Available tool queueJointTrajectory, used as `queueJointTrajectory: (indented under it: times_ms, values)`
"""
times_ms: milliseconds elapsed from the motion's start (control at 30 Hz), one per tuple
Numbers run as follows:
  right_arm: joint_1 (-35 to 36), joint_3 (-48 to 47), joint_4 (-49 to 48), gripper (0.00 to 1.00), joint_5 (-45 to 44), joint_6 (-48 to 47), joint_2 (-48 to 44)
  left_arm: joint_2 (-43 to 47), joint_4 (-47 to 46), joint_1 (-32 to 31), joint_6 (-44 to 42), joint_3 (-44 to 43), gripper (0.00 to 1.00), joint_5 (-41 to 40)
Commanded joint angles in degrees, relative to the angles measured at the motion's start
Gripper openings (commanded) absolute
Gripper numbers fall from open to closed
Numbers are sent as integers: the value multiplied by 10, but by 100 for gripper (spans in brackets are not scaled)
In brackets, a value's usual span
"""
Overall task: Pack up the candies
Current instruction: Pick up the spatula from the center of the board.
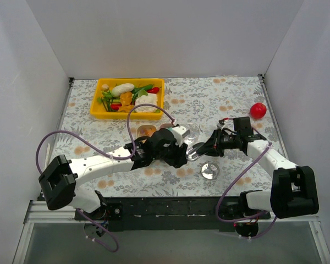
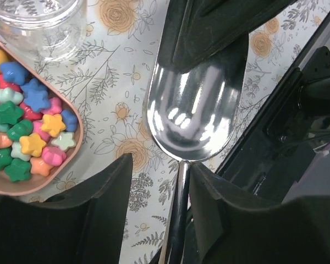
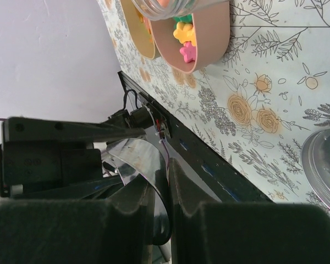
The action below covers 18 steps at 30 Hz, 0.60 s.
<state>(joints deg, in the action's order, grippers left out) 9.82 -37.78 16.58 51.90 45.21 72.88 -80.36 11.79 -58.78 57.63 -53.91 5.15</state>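
Observation:
Colourful star-shaped candies fill a pink oval dish; they also show in the right wrist view. A second dish of yellow-orange candies sits beside it. The metal scoop is empty and hangs well above the table. My right gripper is shut on the scoop's bowl rim. My left gripper is open around the scoop's handle, which lies against one finger. Both grippers meet at mid-table.
A clear glass jar stands open beside the pink dish, and its lid lies near the front edge. A yellow tray of toy vegetables is at the back left. A red ball is at the right.

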Motion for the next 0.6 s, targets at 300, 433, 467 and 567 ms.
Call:
queueJointTrajectory:
  times_ms: [300, 433, 467, 567]
  values:
    - [2, -12, 6, 1, 35, -20, 16, 37, 15, 0, -9, -11, 36, -24]
    - [1, -12, -1, 1, 38, -14, 15, 29, 20, -1, -12, -20, 0, -15]
    - [1, -12, -1, 1, 36, -14, 16, 28, 24, -1, -10, -24, 0, -18]
    - [2, -13, 0, 25, 23, -21, 13, 24, 47, -1, -2, -39, 0, -30]
